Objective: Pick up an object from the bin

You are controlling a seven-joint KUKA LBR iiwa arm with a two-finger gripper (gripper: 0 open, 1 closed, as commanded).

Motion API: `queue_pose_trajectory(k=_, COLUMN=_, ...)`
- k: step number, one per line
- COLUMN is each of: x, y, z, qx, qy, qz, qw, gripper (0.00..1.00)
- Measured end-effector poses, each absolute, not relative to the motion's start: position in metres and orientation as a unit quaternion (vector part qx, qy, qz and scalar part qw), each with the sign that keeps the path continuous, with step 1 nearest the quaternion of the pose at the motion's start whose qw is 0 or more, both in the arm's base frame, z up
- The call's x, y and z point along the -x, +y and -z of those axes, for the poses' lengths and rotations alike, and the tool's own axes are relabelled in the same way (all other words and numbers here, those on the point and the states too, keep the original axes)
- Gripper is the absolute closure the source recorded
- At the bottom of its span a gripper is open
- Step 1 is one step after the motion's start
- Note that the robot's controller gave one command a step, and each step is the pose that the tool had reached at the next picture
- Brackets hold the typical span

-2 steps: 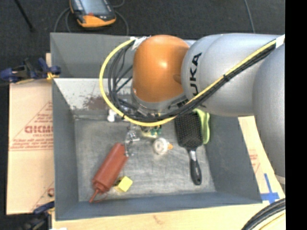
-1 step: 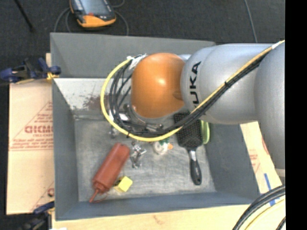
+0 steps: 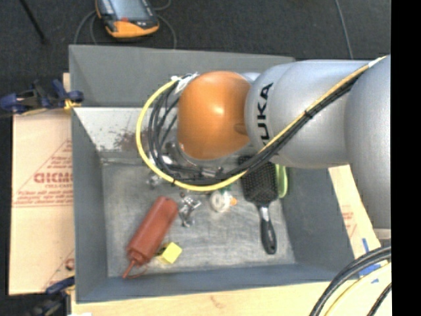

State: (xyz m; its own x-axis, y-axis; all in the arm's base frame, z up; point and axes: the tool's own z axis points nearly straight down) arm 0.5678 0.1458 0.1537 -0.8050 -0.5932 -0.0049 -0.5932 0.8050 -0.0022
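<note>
the arm (image 3: 316, 117) reaches in from the right across the grey bin (image 3: 89, 196), with its orange cover (image 3: 210, 114) and a loop of black and yellow cables (image 3: 154, 143) over the back middle of the bin floor. the fingers are under that cover, and i cannot tell whether they are spread or pressed together. just in front of the cover lie a small grey metal piece (image 3: 189, 210) and, to its right, a small white and orange thing (image 3: 222, 201). a red squeeze bottle (image 3: 150, 234) lies slantwise at front left, nozzle toward the front wall, with a small yellow block (image 3: 171, 253) just beside it. a black hairbrush (image 3: 262, 199) lies at the right, handle toward the front, with a green thing (image 3: 282, 180) partly hidden behind it.
</note>
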Motion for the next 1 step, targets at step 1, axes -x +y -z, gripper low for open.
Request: queue_pose_trajectory(k=1, x=-0.5644, y=0.152, z=-0.1055, qx=0.469, qy=0.883, qz=0.001, qw=0.002, gripper=0.0)
